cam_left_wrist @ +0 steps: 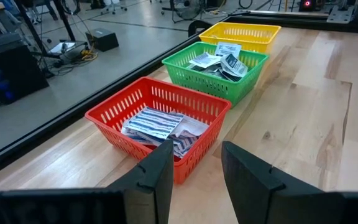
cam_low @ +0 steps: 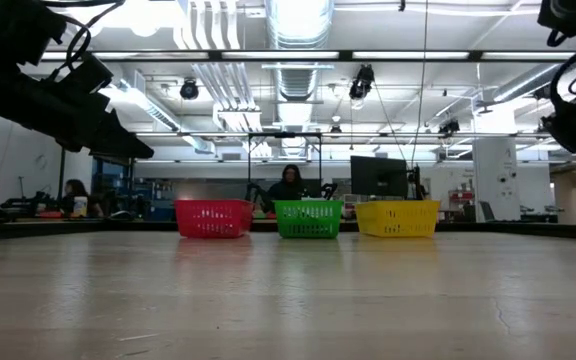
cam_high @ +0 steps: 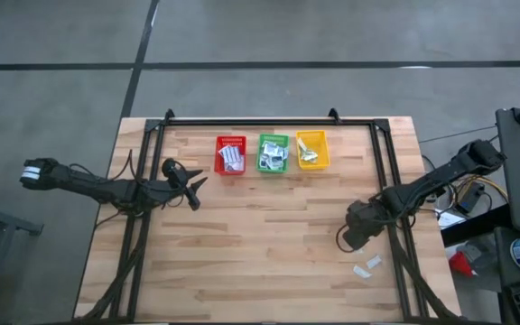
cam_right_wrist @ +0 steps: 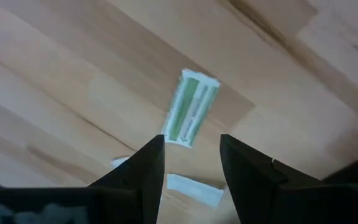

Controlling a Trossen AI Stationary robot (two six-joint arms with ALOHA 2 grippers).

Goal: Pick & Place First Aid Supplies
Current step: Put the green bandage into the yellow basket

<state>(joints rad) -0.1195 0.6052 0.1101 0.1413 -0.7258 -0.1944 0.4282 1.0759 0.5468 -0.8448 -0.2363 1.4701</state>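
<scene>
From above, the three small plastic baskets, red [cam_high: 230, 155], green [cam_high: 273, 153] and yellow [cam_high: 311, 150], already hold packets, and the right gripper [cam_high: 357, 227] hangs well out from the yellow one, near two small white packets [cam_high: 366, 267] left on the pale wooden table [cam_high: 269, 262]. The left gripper [cam_high: 190, 185] waits just beside the red basket, fingers apart and empty. The right wrist view shows a flat white packet with green stripes [cam_right_wrist: 191, 107] just past parted, empty fingers [cam_right_wrist: 146, 165], so I judge a pickup is in hand: descend, straddle it, close.

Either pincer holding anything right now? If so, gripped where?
Nothing is held. The right pincer is open above a pale green-striped strip packet on the wooden table; the left pincer is open and empty.
</scene>
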